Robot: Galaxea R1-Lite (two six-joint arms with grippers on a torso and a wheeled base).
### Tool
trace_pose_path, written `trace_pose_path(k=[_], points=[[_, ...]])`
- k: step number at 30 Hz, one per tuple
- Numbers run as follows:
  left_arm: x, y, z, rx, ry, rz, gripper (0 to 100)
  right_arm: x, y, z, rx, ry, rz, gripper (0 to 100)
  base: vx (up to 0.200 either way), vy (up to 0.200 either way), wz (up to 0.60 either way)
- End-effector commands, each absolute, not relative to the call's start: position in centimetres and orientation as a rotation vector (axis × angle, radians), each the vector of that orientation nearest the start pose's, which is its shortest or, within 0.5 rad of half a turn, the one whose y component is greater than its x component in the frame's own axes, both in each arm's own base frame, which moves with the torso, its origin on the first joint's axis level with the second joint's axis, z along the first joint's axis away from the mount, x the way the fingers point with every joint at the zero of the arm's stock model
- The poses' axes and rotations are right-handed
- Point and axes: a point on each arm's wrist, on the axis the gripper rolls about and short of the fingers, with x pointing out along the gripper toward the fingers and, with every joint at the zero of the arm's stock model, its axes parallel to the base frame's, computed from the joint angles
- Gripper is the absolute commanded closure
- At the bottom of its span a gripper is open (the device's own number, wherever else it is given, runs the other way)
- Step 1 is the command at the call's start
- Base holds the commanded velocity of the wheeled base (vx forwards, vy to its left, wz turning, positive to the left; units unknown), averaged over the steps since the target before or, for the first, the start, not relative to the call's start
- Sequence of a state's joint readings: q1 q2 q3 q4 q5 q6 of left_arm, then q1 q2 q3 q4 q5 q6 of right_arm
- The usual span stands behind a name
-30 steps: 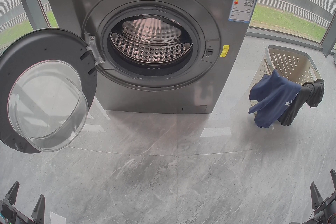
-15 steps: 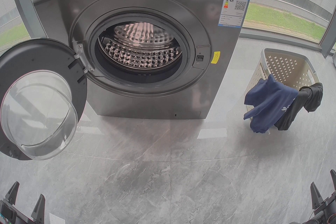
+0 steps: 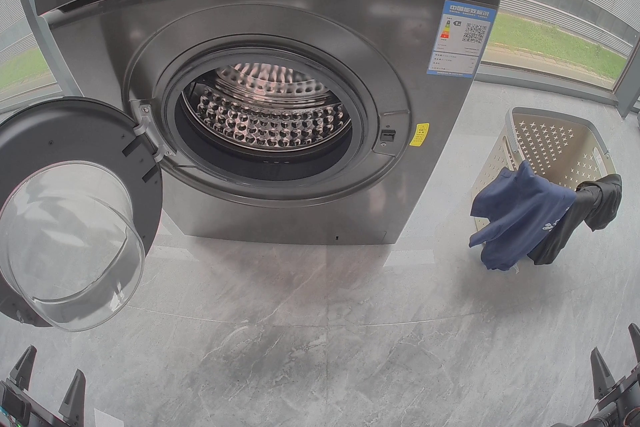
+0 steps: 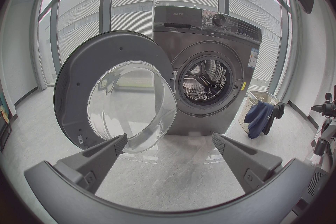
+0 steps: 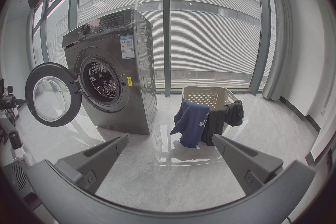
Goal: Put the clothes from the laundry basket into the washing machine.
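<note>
Now, washing machine (image 3: 400, 55): door (image 3: 73, 135) hanging open on its left.
Laundry basket (image 3: 513, 128): on floor, right of machine.
Blue garment (image 3: 517, 215), black garment (image 3: 587, 208): draped side by side over basket's near rim.
Left pincer (image 4: 168, 138), right pincer (image 5: 168, 139): both spread wide, empty.

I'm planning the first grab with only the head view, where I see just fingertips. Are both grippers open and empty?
Observer: Yes. In the wrist views the left gripper and right gripper stand wide open, nothing between the fingers.
Operator: Which one faces the clothes?
Observer: The right. Its camera looks at the laundry basket, with the blue garment and black garment draped over the near rim.
</note>
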State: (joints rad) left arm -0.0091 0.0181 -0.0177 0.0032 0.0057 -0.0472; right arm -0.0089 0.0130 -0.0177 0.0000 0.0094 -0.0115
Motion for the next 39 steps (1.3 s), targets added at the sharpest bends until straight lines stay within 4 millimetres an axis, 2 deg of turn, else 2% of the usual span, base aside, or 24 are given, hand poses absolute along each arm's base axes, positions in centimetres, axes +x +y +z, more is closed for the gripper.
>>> trace_pose_path(k=[1,23,32,39], points=[[-2.26,0.03,7.57,-0.049,0.006,-0.003,0,-2.28,0.04,7.55,-0.012,0.000,0.000,0,0.000,-0.200,0.00],[-2.26,0.03,7.57,-0.049,0.006,-0.003,0,-2.28,0.04,7.55,-0.012,0.000,0.003,0,0.000,-0.200,0.00],[-2.26,0.03,7.57,-0.048,0.006,-0.003,0,-2.28,0.05,7.55,-0.012,0.000,0.002,0,0.000,0.000,-0.20],[-2.26,0.03,7.57,-0.048,0.006,-0.003,0,-2.28,0.05,7.55,-0.012,0.000,0.002,0,0.000,-0.200,0.00]])
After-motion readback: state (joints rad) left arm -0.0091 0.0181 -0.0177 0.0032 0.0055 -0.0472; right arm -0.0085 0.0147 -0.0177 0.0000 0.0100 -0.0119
